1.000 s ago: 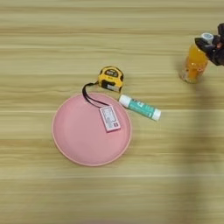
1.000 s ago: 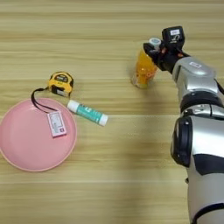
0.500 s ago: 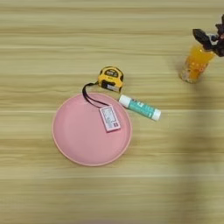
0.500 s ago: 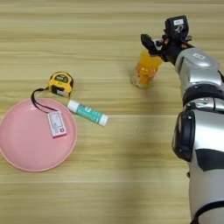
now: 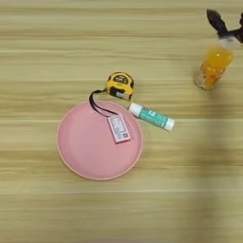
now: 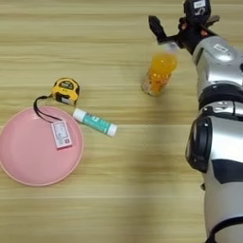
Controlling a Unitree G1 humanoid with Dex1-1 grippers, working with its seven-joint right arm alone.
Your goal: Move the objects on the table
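Nearest on the wooden table [image 5: 42,213] lies the round pink plate [image 5: 88,152], left of centre. A small white-pink card [image 5: 119,128] rests on the plate's far right part, and a black strap [image 5: 98,105] runs from the card's far end over the plate's rim to the yellow tape measure [image 5: 119,85], which sits on the table just beyond the plate.

Just right of the plate's far edge lies the white tube with a teal label [image 5: 152,116], flat on the wood and angled, its white cap end toward the tape measure and its other end pointing right and nearer. It lies close to the plate's rim, but whether they touch is unclear.

Farther off and well to the right stands the small orange-juice bottle [image 6: 160,73], upright on the table with its white cap [image 6: 172,46] at the far end.

The silver forearm [image 6: 217,61] reaches in along the right edge. The right gripper [image 6: 170,31] hangs at the bottle's cap with its black fingers [image 6: 156,28] spread apart, one on the left and one on the right, gripping nothing.
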